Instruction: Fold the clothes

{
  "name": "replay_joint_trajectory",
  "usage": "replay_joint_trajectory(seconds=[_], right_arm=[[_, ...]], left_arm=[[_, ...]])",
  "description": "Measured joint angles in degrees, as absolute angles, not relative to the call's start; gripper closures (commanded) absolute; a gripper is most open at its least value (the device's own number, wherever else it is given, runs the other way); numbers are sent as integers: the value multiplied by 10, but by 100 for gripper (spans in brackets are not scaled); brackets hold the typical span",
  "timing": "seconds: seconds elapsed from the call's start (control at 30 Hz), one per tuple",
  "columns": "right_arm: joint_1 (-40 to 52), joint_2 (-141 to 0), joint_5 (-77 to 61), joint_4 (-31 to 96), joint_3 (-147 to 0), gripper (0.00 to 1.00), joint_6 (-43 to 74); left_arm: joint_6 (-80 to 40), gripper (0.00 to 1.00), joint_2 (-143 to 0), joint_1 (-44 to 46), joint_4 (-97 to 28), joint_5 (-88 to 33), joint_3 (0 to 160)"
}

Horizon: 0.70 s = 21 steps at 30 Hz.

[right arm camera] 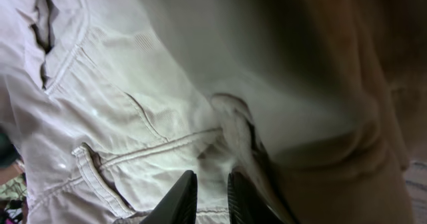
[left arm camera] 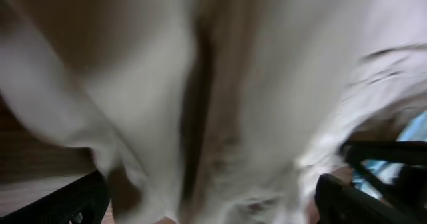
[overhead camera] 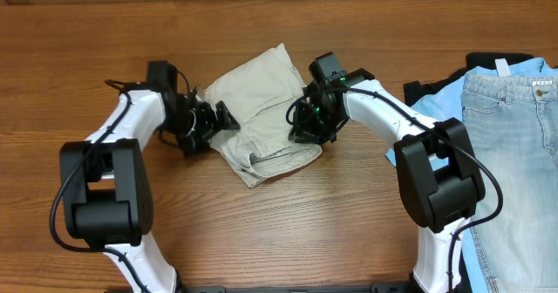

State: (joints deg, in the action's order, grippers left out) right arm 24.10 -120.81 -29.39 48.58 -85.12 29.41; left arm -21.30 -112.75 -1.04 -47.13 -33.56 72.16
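Observation:
The clothes, a pair of beige shorts (overhead camera: 261,101), lie folded in a compact bundle at the middle of the wooden table. My left gripper (overhead camera: 218,120) sits at the bundle's left edge. In the left wrist view its black fingers (left arm camera: 73,201) stand wide apart, and blurred beige cloth (left arm camera: 253,84) fills the space between them, so the left gripper (left arm camera: 213,201) is open. My right gripper (overhead camera: 307,127) rests on the bundle's right edge. The right wrist view shows this gripper (right arm camera: 212,196) just over the pocket seams of the shorts (right arm camera: 133,104), its fingers a narrow gap apart, with a fold bunched against the right finger.
Light blue jeans (overhead camera: 514,153) lie flat at the table's right side on a sky-blue shirt (overhead camera: 433,110). A black item (overhead camera: 497,59) shows behind them. Bare wood table (overhead camera: 261,232) lies in front of the bundle between the two arm bases.

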Motion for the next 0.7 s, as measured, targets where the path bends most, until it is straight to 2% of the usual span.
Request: replay_joint_trajectory(seconds=[0.17,0.3,0.4,0.47,0.53,0.6,0.7], right_arm=[[241,-1208,-292,484,-851,80,299],[241,-1208,-291,483,-851,81,300],[241,-1208,-291,482,-851,85,300],[241,-1208,-289,481,-851,89,301],[241,-1208,-287,482,-851,92,300],[241,-1208,-285,482,-851,93,296],[241,-1206,-284,485,-851,93,279]], left_arm=[[-273,3,-1111,10,-389,-343,676],[-331,33,-1106,19,-247,-347,644],[-346,62,-1112,25,-195,-332,634],[-346,72,-1118,29,-184,-323,631],[-329,88,-1119,34,-184,-319,630],[-303,96,-1119,36,-191,-318,631],[-262,96,-1119,32,-234,-320,641]])
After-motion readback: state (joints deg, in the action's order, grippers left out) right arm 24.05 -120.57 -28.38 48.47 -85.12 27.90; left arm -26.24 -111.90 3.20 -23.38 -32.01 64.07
